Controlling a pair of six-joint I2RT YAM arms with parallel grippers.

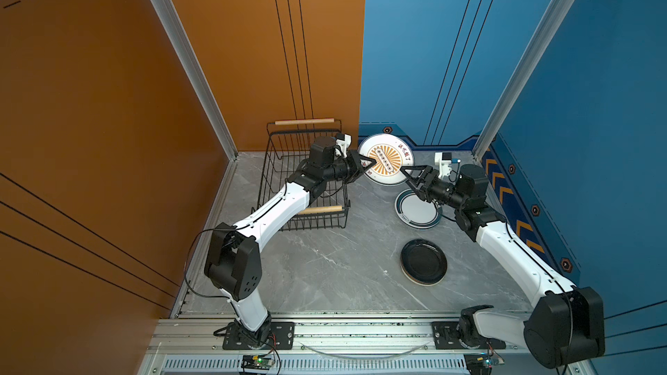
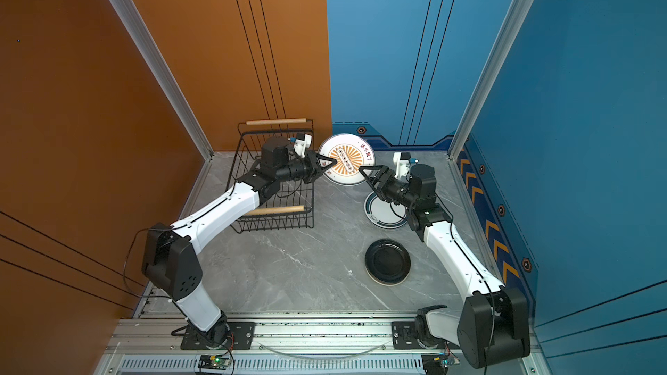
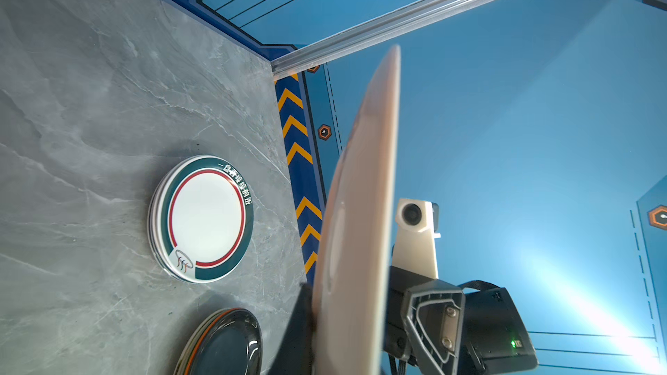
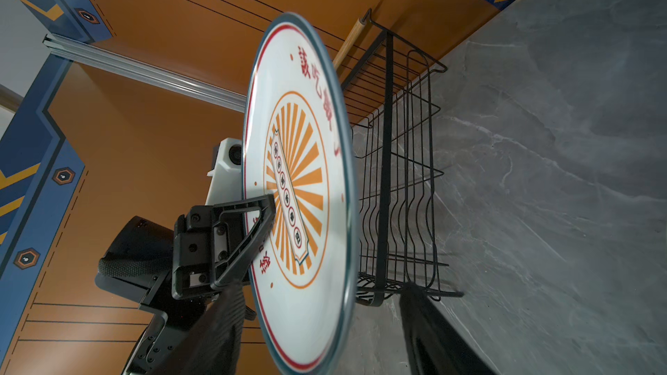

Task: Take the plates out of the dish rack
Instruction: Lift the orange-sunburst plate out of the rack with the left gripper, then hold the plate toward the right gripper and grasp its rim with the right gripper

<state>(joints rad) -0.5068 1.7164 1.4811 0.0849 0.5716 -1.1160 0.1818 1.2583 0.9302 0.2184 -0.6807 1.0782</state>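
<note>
In both top views a grey marbled tabletop (image 1: 325, 268) is boxed in by an orange wall (image 1: 108, 102) on the left and a blue wall (image 1: 415, 48) behind and to the right. The dish rack (image 1: 317, 223) stands in the far left corner. Beside its far right corner, the left gripper (image 1: 370, 164) pinches the sunburst plate (image 1: 388, 155) by its rim above the tabletop's far edge. The right gripper (image 1: 409, 174) stands spread at the opposite rim. Dark-rimmed plates (image 1: 418, 211) lie stacked near the right edge, and black plates (image 1: 424, 261) are stacked nearer the front.

The left wrist view shows the sunburst plate (image 3: 361, 211) edge-on. Past it are a finger (image 3: 433, 319) of the right gripper, the veined tabletop (image 3: 90, 102) and both stacks.

The right wrist view shows the plate's orange-rayed face (image 4: 306, 174) clamped by a left finger (image 4: 242, 236). The right gripper's own blurred fingers (image 4: 223, 319) stand apart on either side of the rim, with the dish rack (image 4: 397, 174) behind.
</note>
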